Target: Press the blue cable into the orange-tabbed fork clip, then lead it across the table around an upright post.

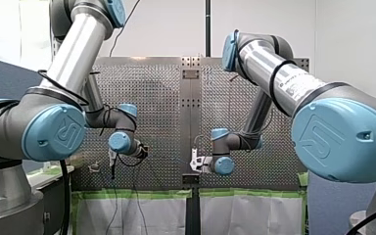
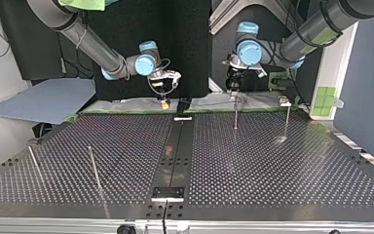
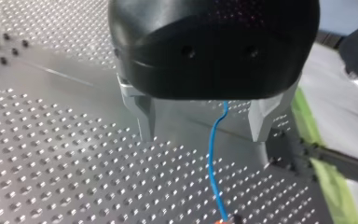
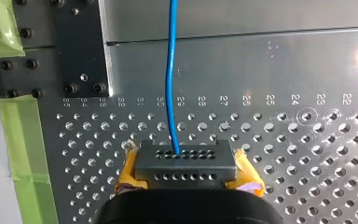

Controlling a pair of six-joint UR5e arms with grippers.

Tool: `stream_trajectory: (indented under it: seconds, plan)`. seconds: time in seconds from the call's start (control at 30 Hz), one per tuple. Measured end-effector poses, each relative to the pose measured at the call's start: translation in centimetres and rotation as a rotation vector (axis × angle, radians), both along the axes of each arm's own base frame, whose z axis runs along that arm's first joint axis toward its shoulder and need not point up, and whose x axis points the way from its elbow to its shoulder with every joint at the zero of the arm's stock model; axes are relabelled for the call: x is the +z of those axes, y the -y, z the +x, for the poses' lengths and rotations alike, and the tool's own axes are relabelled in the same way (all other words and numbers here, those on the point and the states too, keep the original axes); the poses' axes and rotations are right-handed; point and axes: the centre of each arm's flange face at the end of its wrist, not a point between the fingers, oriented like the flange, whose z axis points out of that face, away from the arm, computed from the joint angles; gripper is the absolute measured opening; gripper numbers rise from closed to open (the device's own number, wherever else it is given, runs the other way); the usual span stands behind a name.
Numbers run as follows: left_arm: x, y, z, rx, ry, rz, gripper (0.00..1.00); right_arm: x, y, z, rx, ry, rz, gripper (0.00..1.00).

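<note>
In the left wrist view the thin blue cable [image 3: 210,163] comes out from under my left gripper [image 3: 203,138] and runs between its two metal fingers [image 3: 145,126], which stand wide apart and do not touch it. The cable ends at a small orange part [image 3: 222,221] on the perforated table [image 3: 51,177]. In the right wrist view my right gripper [image 4: 186,176] is shut, with its yellow pads [image 4: 129,169] on a grey block with holes [image 4: 186,161], and the blue cable [image 4: 171,70] leads out of the block over the plate. Both grippers hang over the table's far edge in the top view: left gripper [image 2: 233,87], right gripper [image 2: 164,101].
Thin upright posts stand on the table: one [image 2: 235,117] below my left gripper, one [image 2: 287,122] further right, and two at the top view's near left [image 2: 93,165] [image 2: 34,163]. Green tape [image 4: 28,154] edges the plate. A dark centre strip [image 2: 175,151] splits the table.
</note>
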Motion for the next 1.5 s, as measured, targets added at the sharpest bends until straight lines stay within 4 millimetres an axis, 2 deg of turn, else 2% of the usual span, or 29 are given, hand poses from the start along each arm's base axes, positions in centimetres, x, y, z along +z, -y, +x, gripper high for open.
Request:
stream_trajectory:
  seconds: [0.33, 0.7, 1.2, 1.5]
  plan:
    - [0.1, 0.2, 0.6, 0.077, 0.024, -0.005, 1.00, -0.1, 0.0, 0.0, 0.000, 0.000, -0.001, 0.00]
    - [-2.4, 2.1, 1.7, 0.049, 0.024, 0.008, 1.00, -0.2, -0.1, 0.0, 0.004, 0.000, 0.001, 0.00]
    - [-1.6, 3.8, 3.5, 0.056, 0.048, -0.001, 1.00, -0.2, -0.1, 0.1, 0.008, 0.000, 0.000, 0.00]
    - [-3.8, 4.8, 5.0, 0.076, 0.011, 0.039, 1.00, -0.4, -0.1, 0.0, 0.009, -0.003, 0.002, 0.00]
